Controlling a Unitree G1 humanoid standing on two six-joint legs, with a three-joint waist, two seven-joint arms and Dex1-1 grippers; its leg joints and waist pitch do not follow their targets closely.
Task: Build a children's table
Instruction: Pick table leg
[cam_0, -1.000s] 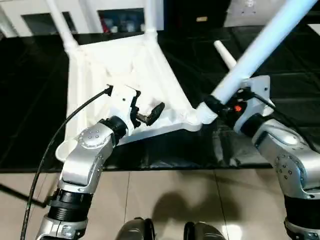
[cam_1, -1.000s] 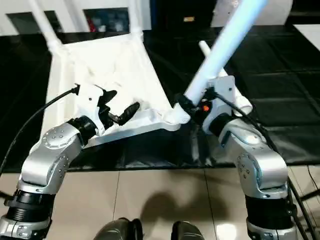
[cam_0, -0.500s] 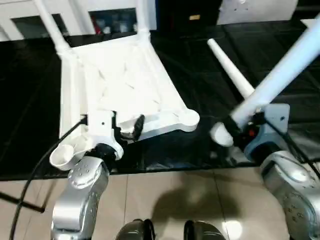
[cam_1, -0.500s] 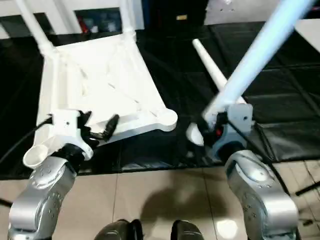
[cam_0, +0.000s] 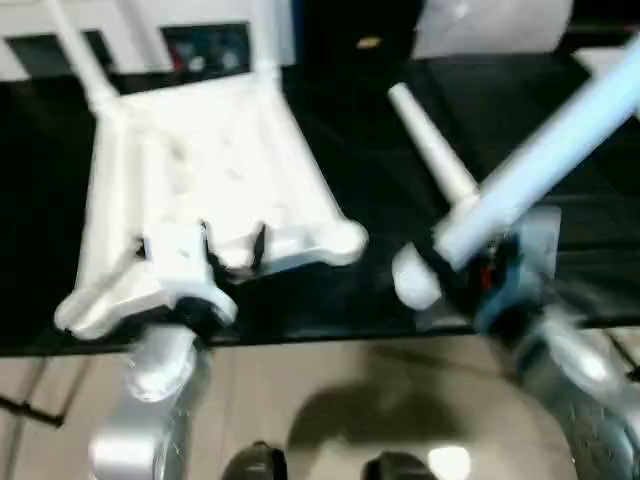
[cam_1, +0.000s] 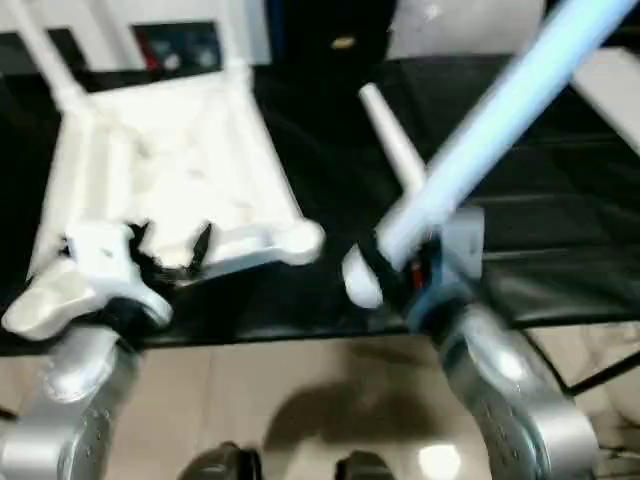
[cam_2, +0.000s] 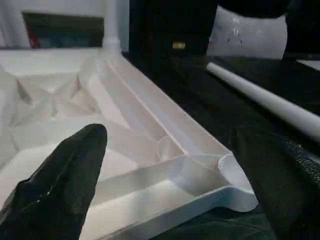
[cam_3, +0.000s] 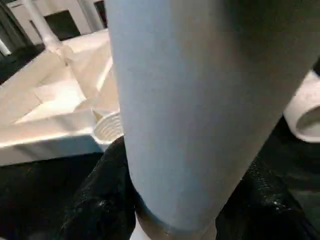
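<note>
The children's table top (cam_0: 200, 165) lies upside down on the black work table, ribs up, with two white legs (cam_0: 75, 55) standing in its far corner sockets. My left gripper (cam_0: 232, 245) hovers open over the top's near edge, its black fingers (cam_2: 65, 185) spread wide with nothing between them. The near right corner socket (cam_2: 232, 172) stands bare. My right gripper (cam_0: 465, 265) is shut on a third white leg (cam_0: 540, 165), which slants up to the right; its thick end (cam_0: 415, 275) hangs just right of that socket. A fourth leg (cam_0: 430, 150) lies loose on the black table.
The black-covered work table (cam_0: 400, 110) ends at a near edge with tiled floor (cam_0: 330, 400) below it. White cabinets and a dark shelf stand behind the table. The loose leg (cam_2: 265, 100) lies right of the table top, between it and my right arm.
The camera has shifted. My left gripper has moved a little over the top's near edge. My right gripper has carried the leg's thick end away from the near right socket.
</note>
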